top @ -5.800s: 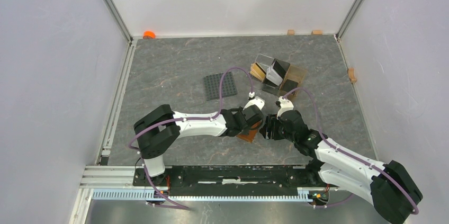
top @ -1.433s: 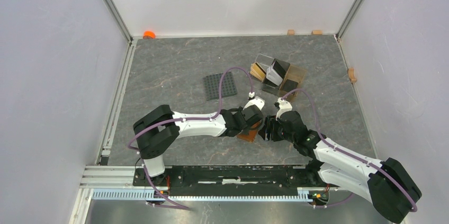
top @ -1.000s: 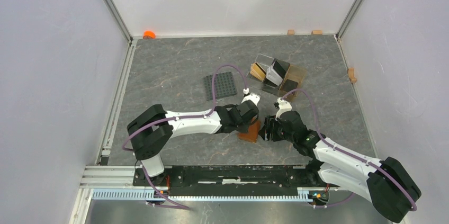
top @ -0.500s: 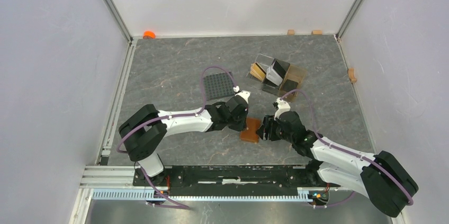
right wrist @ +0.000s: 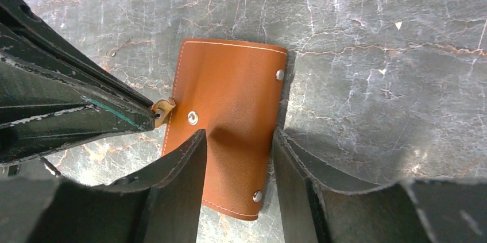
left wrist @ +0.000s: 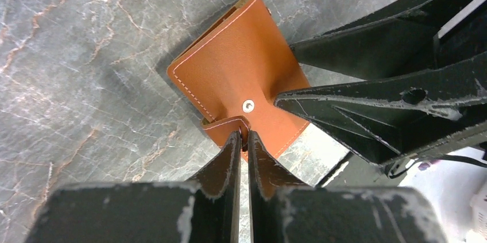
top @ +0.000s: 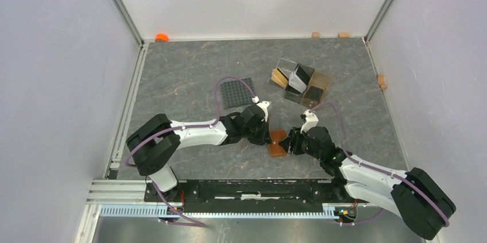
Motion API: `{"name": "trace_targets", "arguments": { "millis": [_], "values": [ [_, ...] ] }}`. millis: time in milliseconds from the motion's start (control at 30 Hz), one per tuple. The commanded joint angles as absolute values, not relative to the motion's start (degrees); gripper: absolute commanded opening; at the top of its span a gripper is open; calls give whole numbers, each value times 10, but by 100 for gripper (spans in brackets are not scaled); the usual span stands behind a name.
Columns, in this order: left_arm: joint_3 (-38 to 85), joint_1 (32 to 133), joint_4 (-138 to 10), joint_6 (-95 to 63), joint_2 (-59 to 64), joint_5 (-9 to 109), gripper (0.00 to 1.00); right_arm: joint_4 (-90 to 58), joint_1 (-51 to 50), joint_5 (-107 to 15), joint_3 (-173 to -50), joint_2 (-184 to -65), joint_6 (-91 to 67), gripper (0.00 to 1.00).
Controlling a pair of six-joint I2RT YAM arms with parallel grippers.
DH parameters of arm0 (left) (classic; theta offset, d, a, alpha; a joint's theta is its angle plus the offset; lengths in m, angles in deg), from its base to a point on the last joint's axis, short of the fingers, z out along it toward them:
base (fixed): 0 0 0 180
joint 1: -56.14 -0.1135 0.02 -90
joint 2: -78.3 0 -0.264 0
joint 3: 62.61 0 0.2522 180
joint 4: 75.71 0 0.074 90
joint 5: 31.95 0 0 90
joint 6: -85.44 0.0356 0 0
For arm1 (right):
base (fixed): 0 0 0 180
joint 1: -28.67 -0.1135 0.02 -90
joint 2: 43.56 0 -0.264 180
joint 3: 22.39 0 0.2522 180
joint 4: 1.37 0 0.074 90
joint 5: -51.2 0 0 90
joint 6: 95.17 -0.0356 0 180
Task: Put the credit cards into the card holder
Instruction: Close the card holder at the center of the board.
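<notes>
So the grey marble-look table (top: pixel 184 70) has both arms reaching toward its middle, the left arm (top: pixel 195 131) coming in from the left and the right arm (top: pixel 367 171) from the right, and they meet nose to nose. Far back on the right sits a clear amber stand (top: pixel 323 82) with the cards (top: pixel 300 76) leaning in its compartments, well apart from the action. A dark studded plate (top: pixel 232 91) lies flat just behind the left arm's wrist.

The brown leather wallet (left wrist: pixel 230 65) lies flat on the table right between the two grippers, outer side up. The left gripper (left wrist: pixel 242 134) is pinched almost fully together on the wallet's little strap tab (left wrist: pixel 224 125), which curls up between its tips. The right gripper (right wrist: pixel 238 134) has its jaws apart, one finger over the middle of the wallet and the other at its edge. I honestly can't tell if they're pressing on it or hovering just above. The snap stud (right wrist: pixel 192 118) sits right next to the tab.
</notes>
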State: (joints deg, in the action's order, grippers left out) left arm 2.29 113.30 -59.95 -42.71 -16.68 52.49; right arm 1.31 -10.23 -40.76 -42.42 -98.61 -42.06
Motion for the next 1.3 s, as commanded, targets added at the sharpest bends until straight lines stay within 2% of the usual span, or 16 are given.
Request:
{"name": "trace_targets", "arguments": {
  "millis": [0, 233, 367, 500, 567, 700, 800, 933, 1067, 1267],
  "values": [
    [9, 1131, -673, -470, -146, 485, 2, 20, -104, -420, -391, -988, -431, 51],
    [-1, 1131, -702, -482, -147, 477, 2, 0, -104, -413, -398, -977, -415, 49],
    [-58, 1109, -709, -484, -102, 489, 3, -70, -104, -354, -426, -918, -365, 60],
    [-107, 1084, -724, -497, -84, 473, 5, -46, -103, -384, -434, -868, -289, 70],
    [-135, 1078, -746, -509, -69, 476, 9, -14, -104, -416, -425, -844, -252, 75],
    [-182, 1067, -773, -536, -45, 491, 24, 62, -109, -468, -406, -822, -213, 78],
    [-199, 1063, -777, -540, -32, 500, 34, 110, -114, -479, -404, -842, -204, 73],
    [-210, 1060, -786, -542, -28, 505, 43, 151, -128, -506, -423, -913, -201, 62],
    [-209, 1059, -805, -546, -30, 496, 48, 191, -165, -505, -434, -972, -191, 58],
    [-184, 1059, -801, -537, -49, 485, 49, 207, -206, -482, -456, -1033, -187, 53]
  ]
}}
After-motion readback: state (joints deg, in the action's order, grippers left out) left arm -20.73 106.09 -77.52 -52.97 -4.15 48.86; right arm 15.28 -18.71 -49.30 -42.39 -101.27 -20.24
